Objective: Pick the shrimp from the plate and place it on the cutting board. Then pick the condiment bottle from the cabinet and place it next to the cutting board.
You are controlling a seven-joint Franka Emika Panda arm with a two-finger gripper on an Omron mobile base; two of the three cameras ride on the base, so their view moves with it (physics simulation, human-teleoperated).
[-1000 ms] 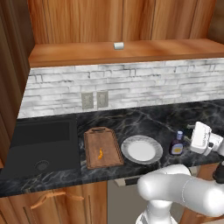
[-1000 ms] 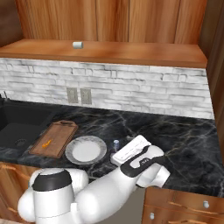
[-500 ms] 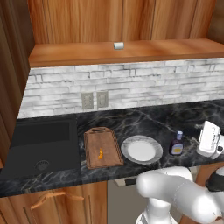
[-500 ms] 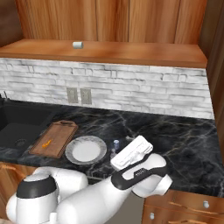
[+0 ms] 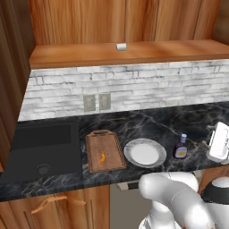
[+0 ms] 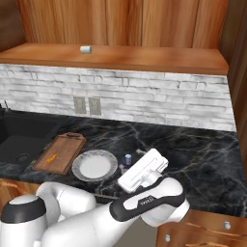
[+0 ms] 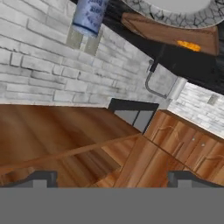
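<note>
Shrimp (image 5: 103, 157) is a tiny curved orange piece lying near the middle of the board (image 5: 95, 145); also seen as an orange speck on the board (image 6: 67, 147) in the right base view (image 6: 52, 157) and as an orange smear (image 7: 188, 45) in the hand view. Board is brown wood, rectangular, raised edge, small handle at the far short end, on the black marble counter (image 5: 147, 125) just right of the dark sink (image 5: 40, 150).

Plate (image 5: 130, 152) is round, white-grey with a wide patterned rim, bare, just right of the board, about as wide as it.

Bottle (image 5: 180, 147) is small, dark brown, narrow neck, blue cap, yellow-white round label. It stands upright on the counter right of the plate, near it but apart. In the right base view its cap (image 6: 128, 158) peeks out beside the white hand. In the hand view its blue cap (image 7: 89, 15) points down from the top; that view is rolled over.

Cabinet (image 5: 134, 27) is brown vertical-grain wood above a brick backsplash; a small white block (image 5: 120, 46) sits on its ledge.

Gripper (image 7: 113, 177): fingers (image 7: 37, 178) spread wide, nothing between them. The white hand (image 5: 219, 142) hangs at the counter's right end, right of the bottle, not touching it.
</note>
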